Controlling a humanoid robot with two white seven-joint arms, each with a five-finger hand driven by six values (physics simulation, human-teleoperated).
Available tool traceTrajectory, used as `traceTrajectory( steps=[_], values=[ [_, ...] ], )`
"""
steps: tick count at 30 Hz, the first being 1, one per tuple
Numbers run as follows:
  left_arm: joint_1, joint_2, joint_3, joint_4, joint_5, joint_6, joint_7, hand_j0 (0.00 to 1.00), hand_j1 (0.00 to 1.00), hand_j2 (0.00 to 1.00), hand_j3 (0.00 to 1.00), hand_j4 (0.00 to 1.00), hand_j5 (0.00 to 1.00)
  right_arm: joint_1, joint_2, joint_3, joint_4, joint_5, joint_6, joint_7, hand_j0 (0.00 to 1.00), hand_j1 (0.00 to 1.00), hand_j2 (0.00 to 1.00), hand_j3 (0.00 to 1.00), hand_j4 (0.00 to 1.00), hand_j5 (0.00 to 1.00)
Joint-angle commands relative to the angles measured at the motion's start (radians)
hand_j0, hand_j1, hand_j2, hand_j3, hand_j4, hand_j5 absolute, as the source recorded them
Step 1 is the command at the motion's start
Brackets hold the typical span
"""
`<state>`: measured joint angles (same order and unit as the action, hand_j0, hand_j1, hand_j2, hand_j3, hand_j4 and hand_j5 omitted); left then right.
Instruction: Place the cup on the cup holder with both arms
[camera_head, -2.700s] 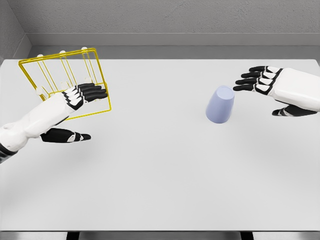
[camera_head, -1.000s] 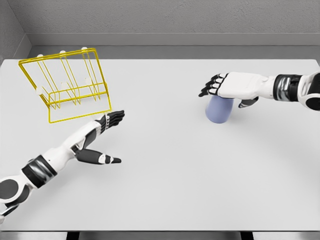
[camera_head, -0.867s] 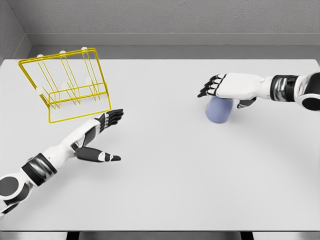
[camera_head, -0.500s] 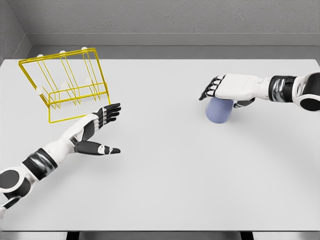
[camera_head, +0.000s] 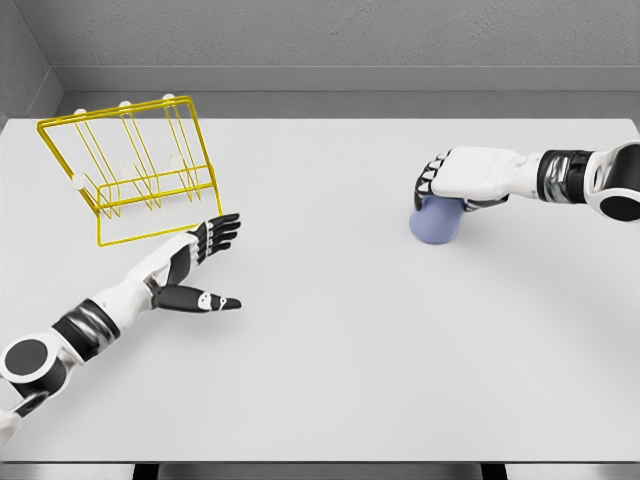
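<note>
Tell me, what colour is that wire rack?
Yellow; the wire rack shows in the head view.

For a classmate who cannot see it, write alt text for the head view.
The right hand curls over the top of a lavender cup on a white table. The left hand lies open beside a yellow wire cup holder.
</note>
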<state>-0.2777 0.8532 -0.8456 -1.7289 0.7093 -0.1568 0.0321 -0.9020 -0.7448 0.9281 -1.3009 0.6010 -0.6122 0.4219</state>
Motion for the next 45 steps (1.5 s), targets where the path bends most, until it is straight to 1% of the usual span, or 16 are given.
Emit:
traceTrajectory(
  steps=[1,8,10,12,13,15,17,18,19,21,26,31,33,36,39,45],
  values=[
    [0.000,0.000,0.000,0.000,0.001,0.000,0.000,1.00,1.00,1.00,1.00,1.00,1.00,0.000,-0.001,-0.002,-0.001,-0.003,0.001,0.000,0.56,0.56,0.56,0.56,0.56,0.56],
    [-0.002,-0.002,0.000,0.000,-0.001,0.000,0.000,1.00,1.00,1.00,1.00,1.00,1.00,-0.017,-0.008,-0.015,-0.006,-0.010,0.001,0.001,0.53,0.53,0.53,0.53,0.53,0.53],
    [-0.002,-0.003,0.000,0.000,-0.001,0.000,-0.001,1.00,1.00,1.00,1.00,1.00,1.00,-0.020,-0.024,-0.017,-0.067,-0.009,0.001,0.001,0.53,0.53,0.53,0.53,0.53,0.53],
    [-0.002,-0.003,0.000,0.000,-0.001,0.000,0.000,1.00,1.00,1.00,1.00,1.00,1.00,-0.020,-0.027,-0.017,-0.075,-0.010,0.001,0.001,0.53,0.53,0.53,0.53,0.53,0.53],
    [-0.002,-0.003,0.000,0.000,-0.001,0.000,-0.001,1.00,1.00,1.00,1.00,1.00,1.00,-0.020,-0.028,-0.018,-0.092,-0.009,0.001,0.001,0.53,0.53,0.53,0.53,0.53,0.53],
    [-0.002,-0.005,0.000,0.005,-0.001,0.000,-0.001,1.00,1.00,1.00,1.00,1.00,1.00,-0.018,-0.048,-0.018,-0.170,-0.006,0.001,0.002,0.53,0.53,0.53,0.53,0.53,0.53],
    [-0.003,-0.005,0.000,0.005,-0.001,0.000,0.000,1.00,1.00,1.00,1.00,1.00,1.00,-0.015,-0.056,-0.017,-0.215,-0.004,0.001,0.005,0.53,0.53,0.53,0.53,0.53,0.53],
    [-0.002,-0.005,0.000,0.005,-0.001,0.000,-0.001,1.00,1.00,1.00,1.00,1.00,1.00,-0.014,-0.062,-0.017,-0.251,-0.003,0.001,0.006,0.53,0.53,0.53,0.53,0.53,0.53],
    [-0.002,-0.008,0.000,0.005,-0.001,0.000,0.000,1.00,1.00,1.00,1.00,1.00,1.00,-0.011,-0.062,-0.017,-0.281,-0.003,0.001,0.031,0.52,0.52,0.52,0.52,0.52,0.52],
    [-0.002,-0.010,0.000,0.009,-0.001,0.000,0.000,1.00,1.00,1.00,1.00,1.00,1.00,-0.011,-0.064,-0.018,-0.314,-0.003,0.001,0.040,0.50,0.50,0.50,0.50,0.50,0.50],
    [-0.002,-0.017,0.000,0.011,-0.002,-0.001,-0.001,1.00,1.00,1.00,1.00,1.00,1.00,-0.009,-0.062,-0.017,-0.406,-0.003,0.001,0.061,0.50,0.50,0.50,0.50,0.50,0.50],
    [-0.002,-0.019,0.000,0.011,-0.004,-0.001,-0.001,1.00,1.00,1.00,1.00,1.00,1.00,-0.008,-0.051,-0.017,-0.465,-0.004,0.001,0.061,0.50,0.50,0.50,0.50,0.50,0.50],
    [-0.003,-0.020,0.000,0.011,-0.004,-0.001,-0.001,1.00,1.00,1.00,1.00,1.00,1.00,-0.009,-0.042,-0.015,-0.465,-0.004,0.001,0.061,0.50,0.50,0.50,0.50,0.50,0.50],
    [-0.003,-0.025,0.000,0.011,-0.005,-0.001,-0.001,1.00,1.00,1.00,1.00,1.00,1.00,-0.006,0.013,-0.015,-0.465,-0.004,0.001,0.063,0.50,0.50,0.50,0.50,0.50,0.50],
    [-0.003,-0.025,0.000,0.011,-0.005,-0.001,-0.001,1.00,1.00,1.00,1.00,1.00,1.00,-0.006,0.044,-0.014,-0.465,-0.009,0.001,0.063,0.50,0.50,0.50,0.50,0.50,0.50],
    [-0.005,-0.025,0.003,0.011,-0.004,-0.001,-0.001,1.00,1.00,1.00,1.00,1.00,1.00,-0.002,0.077,-0.005,-0.466,-0.009,0.001,0.064,0.50,0.50,0.50,0.50,0.50,0.50]
  ],
)
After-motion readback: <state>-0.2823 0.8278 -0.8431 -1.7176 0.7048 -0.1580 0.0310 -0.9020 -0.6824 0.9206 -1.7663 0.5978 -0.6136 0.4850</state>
